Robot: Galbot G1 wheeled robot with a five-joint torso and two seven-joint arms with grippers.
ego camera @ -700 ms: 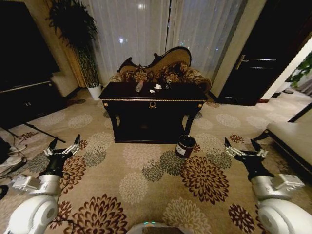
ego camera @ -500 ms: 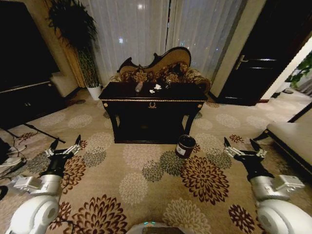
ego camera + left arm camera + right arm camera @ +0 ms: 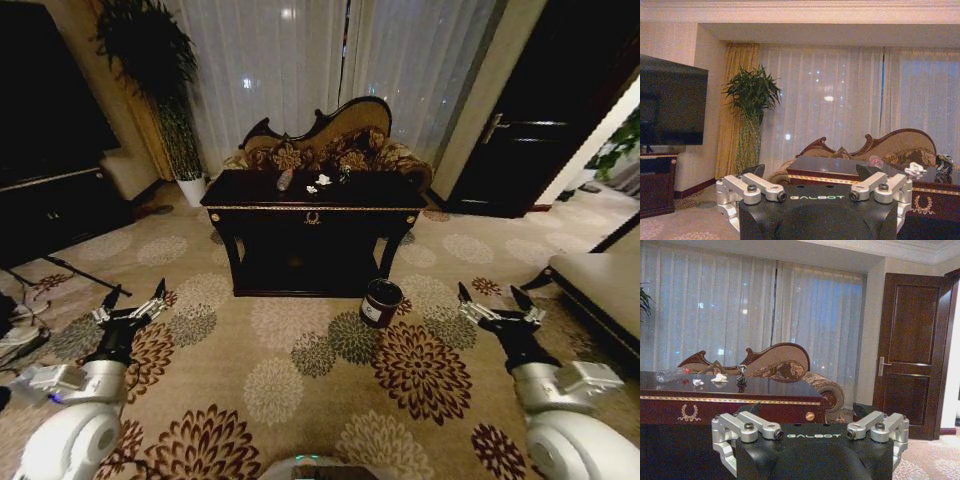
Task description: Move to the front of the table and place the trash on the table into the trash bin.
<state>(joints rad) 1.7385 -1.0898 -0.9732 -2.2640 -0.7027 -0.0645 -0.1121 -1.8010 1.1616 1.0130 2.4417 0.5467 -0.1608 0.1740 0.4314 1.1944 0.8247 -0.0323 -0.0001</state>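
Note:
The dark table (image 3: pixel 385 190) with gold trim stands ahead of me in the head view, in front of an ornate sofa. On its top lie the trash: a clear bottle (image 3: pixel 285 179), white paper wads (image 3: pixel 322 180) and a dark foil lump (image 3: pixel 344 172). The round dark trash bin (image 3: pixel 380 301) sits on the carpet by the table's right leg. My left gripper (image 3: pixel 133 300) and right gripper (image 3: pixel 491 298) hang open and empty a little higher than the table top, well short of the table. The right wrist view shows the bottle (image 3: pixel 671 375), a wad (image 3: pixel 719 378) and the table (image 3: pixel 765 392).
A tall plant in a white pot (image 3: pixel 193 187) stands left of the table, with a dark TV cabinet (image 3: pixel 55 205) further left. A dark door (image 3: pixel 535 120) is at the right, and a bench (image 3: pixel 600 285) runs along the right edge. Flowered carpet lies between me and the table.
The whole head view has shifted a little, so the camera has moved slightly. Both arms hold the same pose, and the things on the table lie as before.

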